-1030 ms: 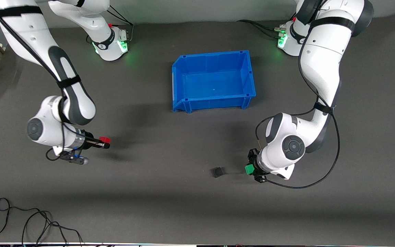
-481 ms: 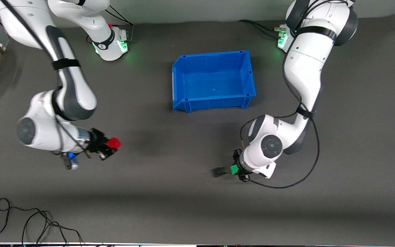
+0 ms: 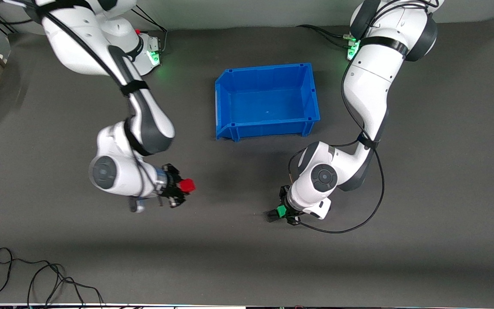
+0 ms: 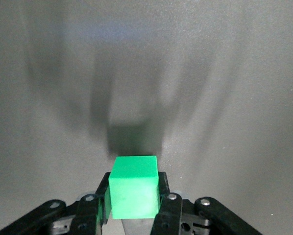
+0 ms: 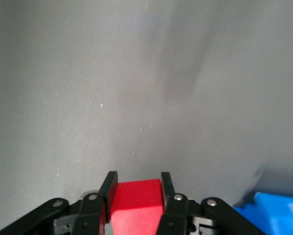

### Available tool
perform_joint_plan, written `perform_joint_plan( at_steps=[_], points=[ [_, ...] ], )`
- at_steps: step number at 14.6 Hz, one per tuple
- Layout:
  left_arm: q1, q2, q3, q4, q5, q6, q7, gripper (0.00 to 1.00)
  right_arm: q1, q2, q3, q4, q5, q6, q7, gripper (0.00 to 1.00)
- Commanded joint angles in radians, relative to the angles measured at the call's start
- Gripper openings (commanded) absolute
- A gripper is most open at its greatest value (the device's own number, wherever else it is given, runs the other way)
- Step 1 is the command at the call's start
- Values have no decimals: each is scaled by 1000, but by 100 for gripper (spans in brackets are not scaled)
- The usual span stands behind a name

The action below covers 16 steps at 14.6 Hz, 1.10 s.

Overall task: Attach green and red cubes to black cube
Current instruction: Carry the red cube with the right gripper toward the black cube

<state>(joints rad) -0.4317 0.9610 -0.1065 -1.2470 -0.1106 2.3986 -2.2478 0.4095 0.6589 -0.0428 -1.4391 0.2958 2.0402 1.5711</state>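
Note:
My left gripper (image 3: 282, 211) is shut on the green cube (image 3: 281, 210), low over the mat. In the left wrist view the green cube (image 4: 134, 186) sits between the fingers (image 4: 167, 196). The black cube (image 3: 271, 215) lies on the mat, nearer the front camera than the blue bin. My right gripper (image 3: 185, 186) is shut on the red cube (image 3: 187, 185), above the mat toward the right arm's end, well apart from the black cube. The red cube (image 5: 136, 200) fills the jaws.
A blue open bin (image 3: 225, 98) stands in the middle of the table, farther from the front camera than both grippers; its corner shows in the right wrist view (image 5: 276, 213). Black cables (image 3: 37, 279) lie near the front edge.
My left gripper has carried the green cube sideways up to the black cube. My right arm has swung toward the table's middle with the red cube.

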Motion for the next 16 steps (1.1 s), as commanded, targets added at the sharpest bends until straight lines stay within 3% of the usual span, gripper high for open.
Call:
perform_joint_plan(
  at_steps=[1, 10, 13, 16],
  points=[
    [-22, 27, 19, 34, -3, 1, -29, 0, 9, 62, -11, 88, 13, -17, 43, 0],
    [-59, 28, 11, 64, 14, 20, -16, 0, 11, 83, -9, 95, 23, 3, 104, 0],
    [-88, 28, 11, 66, 17, 16, -13, 0, 14, 134, 24, 144, 13, 43, 171, 0],
    [-139, 30, 11, 55, 121, 2, -6, 0, 60, 186, 17, 207, -24, 44, 240, 0]
  ],
)
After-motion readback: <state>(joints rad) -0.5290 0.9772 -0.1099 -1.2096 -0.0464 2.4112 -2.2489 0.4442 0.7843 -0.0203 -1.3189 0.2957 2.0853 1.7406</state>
